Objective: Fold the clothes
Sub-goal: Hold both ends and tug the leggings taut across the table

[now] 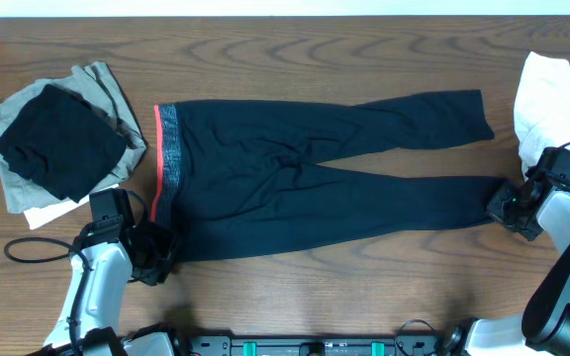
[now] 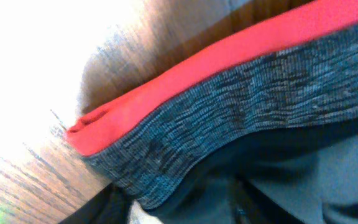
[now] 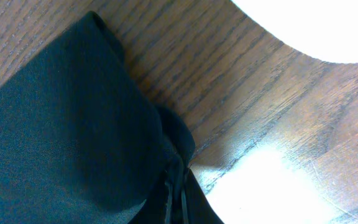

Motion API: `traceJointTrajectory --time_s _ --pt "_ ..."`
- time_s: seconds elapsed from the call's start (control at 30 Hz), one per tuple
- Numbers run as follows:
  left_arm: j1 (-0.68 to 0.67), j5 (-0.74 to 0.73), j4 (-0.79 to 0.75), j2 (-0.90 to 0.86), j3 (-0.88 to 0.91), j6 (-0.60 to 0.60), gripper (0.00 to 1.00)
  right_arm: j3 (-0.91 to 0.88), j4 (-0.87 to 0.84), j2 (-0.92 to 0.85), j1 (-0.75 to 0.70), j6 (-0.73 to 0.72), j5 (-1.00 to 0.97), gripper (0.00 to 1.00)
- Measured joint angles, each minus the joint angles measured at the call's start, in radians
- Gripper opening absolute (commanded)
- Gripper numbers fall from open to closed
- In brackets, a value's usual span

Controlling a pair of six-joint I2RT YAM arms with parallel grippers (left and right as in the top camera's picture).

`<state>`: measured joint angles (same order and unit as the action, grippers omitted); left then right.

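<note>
Dark navy leggings (image 1: 315, 188) with a red and grey waistband (image 1: 164, 158) lie flat across the wooden table, waist to the left, two legs to the right. My left gripper (image 1: 154, 255) is at the near waist corner, closing on the waistband; the left wrist view shows the red and grey waistband (image 2: 229, 93) up close. My right gripper (image 1: 508, 210) is at the cuff of the near leg, shut on it; the dark fabric (image 3: 73, 143) is pinched between the fingers in the right wrist view.
A pile of folded clothes, black on grey (image 1: 57, 138), sits at the far left. A white garment (image 1: 552, 99) lies at the far right. A black cable (image 1: 38, 249) loops by the left arm.
</note>
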<state>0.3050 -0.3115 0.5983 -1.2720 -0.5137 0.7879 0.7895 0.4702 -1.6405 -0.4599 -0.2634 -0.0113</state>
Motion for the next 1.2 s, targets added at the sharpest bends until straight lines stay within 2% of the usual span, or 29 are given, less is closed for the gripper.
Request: traceJointTrajectory --time_s 0.27,0.33,0.4,0.53,0.87,1.03,1.2 --pt "0.000 0.004 -0.002 0.000 0.000 -0.002 0.30 0.000 0.001 0.000 0.000 0.000 0.000 0.02" --pt "0.000 0.003 -0.002 0.000 0.000 -0.001 0.21 0.000 0.001 0.000 0.000 0.000 0.000 0.02" --pt "0.000 0.004 -0.002 0.000 0.000 0.003 0.06 0.000 0.001 0.000 0.000 0.000 0.000 0.02" --pt "0.000 0.004 -0.002 0.000 0.000 -0.012 0.06 0.000 0.001 0.000 0.000 0.000 0.000 0.01" --pt "0.000 0.005 0.056 0.016 0.000 -0.150 0.06 0.001 0.051 0.012 -0.010 0.000 0.053 0.01" --pt "0.000 0.005 0.132 0.125 -0.003 -0.239 0.06 -0.005 0.139 0.074 -0.010 0.000 0.087 0.01" --pt "0.000 0.033 0.241 0.286 -0.046 -0.286 0.06 -0.003 0.206 0.242 -0.010 0.000 0.099 0.01"
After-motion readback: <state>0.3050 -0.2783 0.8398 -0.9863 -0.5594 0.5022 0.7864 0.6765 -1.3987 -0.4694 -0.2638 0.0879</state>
